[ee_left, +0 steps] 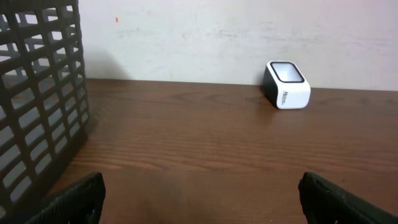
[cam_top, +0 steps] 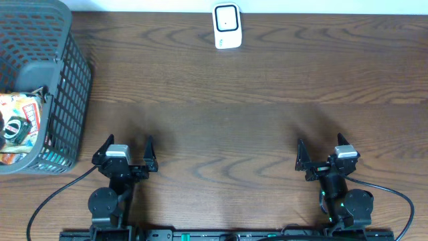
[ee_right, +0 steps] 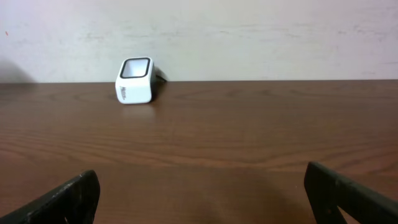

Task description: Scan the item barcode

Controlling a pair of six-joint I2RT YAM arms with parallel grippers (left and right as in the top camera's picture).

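Both arms sit at the near edge of the wooden table (cam_top: 221, 114), and neither has anything in it. The left gripper (cam_top: 128, 146) has its jaws spread wide, and so does the right gripper (cam_top: 321, 147). Each wrist view shows only two dark fingertips at the bottom corners with bare wood between them.

The goods to be scanned lie in the dark grey mesh basket (cam_top: 67, 100) on the left side of the table, just left of the left gripper and beyond it. In it I can see a colourful printed packet (cam_top: 19, 110), with a small dark round object (cam_top: 13, 128) on or beside it. The white barcode scanner (cam_top: 227, 27) stands at the far edge, about mid-table and well apart from the basket, its dark window turned upward.

I'd guess the packet is light, thin and crinkly, probably slick film that bends rather than holds its shape. It would want a firm pinch on an edge or sealed seam, not on its middle. No barcode shows from here, so the grip should leave both faces free to turn toward the scanner. The basket's tall walls mean reaching in from above.
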